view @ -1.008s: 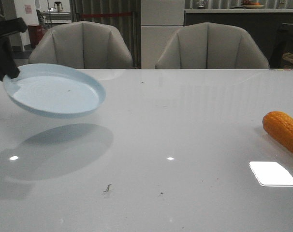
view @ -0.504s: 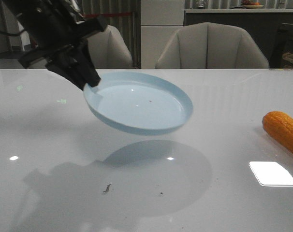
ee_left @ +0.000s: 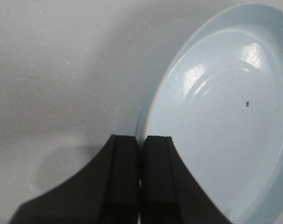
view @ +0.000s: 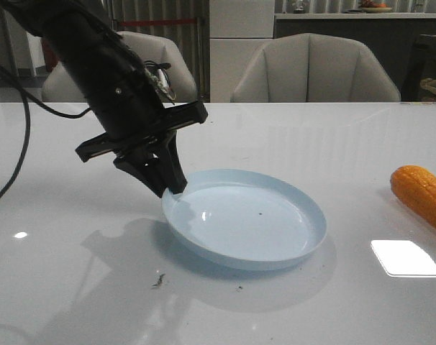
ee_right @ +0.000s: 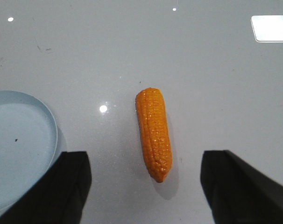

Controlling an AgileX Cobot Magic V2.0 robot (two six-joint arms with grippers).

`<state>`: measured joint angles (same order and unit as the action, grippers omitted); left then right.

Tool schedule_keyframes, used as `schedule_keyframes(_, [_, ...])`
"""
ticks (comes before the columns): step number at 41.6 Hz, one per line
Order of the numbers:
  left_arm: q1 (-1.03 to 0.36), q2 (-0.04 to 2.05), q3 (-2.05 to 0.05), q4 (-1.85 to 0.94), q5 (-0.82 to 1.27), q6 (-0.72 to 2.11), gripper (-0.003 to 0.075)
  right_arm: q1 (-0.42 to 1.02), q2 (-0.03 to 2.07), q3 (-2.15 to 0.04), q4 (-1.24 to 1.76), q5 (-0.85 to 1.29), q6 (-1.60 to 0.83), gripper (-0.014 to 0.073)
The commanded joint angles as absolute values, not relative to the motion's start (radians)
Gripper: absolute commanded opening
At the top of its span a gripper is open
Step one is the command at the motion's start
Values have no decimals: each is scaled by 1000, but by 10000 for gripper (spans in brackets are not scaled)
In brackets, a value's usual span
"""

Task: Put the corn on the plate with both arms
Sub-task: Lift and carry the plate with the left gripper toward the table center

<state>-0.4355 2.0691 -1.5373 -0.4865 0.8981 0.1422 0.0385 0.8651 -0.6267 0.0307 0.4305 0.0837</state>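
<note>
The pale blue plate [view: 254, 219] sits low over the white table near its middle, its far side down on the table. My left gripper [view: 171, 188] is shut on the plate's left rim; in the left wrist view the fingers [ee_left: 125, 177] pinch the rim of the plate [ee_left: 225, 116]. The orange corn [view: 421, 194] lies on the table at the right edge. In the right wrist view the corn [ee_right: 154, 133] lies lengthwise between my open right gripper's [ee_right: 146, 179] fingers, above the table, with the plate's edge [ee_right: 20, 140] to one side.
Two grey chairs [view: 315, 68] stand behind the table's far edge. A bright light patch [view: 405, 257] reflects on the table near the corn. A small dark scrap [view: 159, 280] lies in front of the plate.
My left arm has carried the plate from the far left, right and down, to the table's middle. The corn has not moved.
</note>
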Motion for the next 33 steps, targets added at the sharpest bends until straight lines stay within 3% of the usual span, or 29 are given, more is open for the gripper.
schedule_keyframes(1, [-442, 2014, -1571, -508, 875, 129, 126, 38, 861, -661, 33, 370, 80, 595])
schedule_keyframes(6, [-442, 2016, -1571, -483, 862, 129, 219, 38, 861, -661, 33, 370, 80, 595])
schedule_keyframes(12, [-442, 2023, -1571, -456, 862, 131, 405, 38, 861, -661, 33, 369, 80, 595])
schedule_keyframes(14, [-442, 2023, -1574, -456, 862, 135, 435, 38, 861, -661, 33, 368, 80, 595])
schedule_keyframes(22, [-408, 2002, -1694, -445, 977, 171, 442, 38, 861, -661, 33, 366, 80, 595])
schedule_keyframes(33, [-312, 1807, -1796, -310, 944, 276, 442, 38, 896, -710, 32, 434, 80, 594])
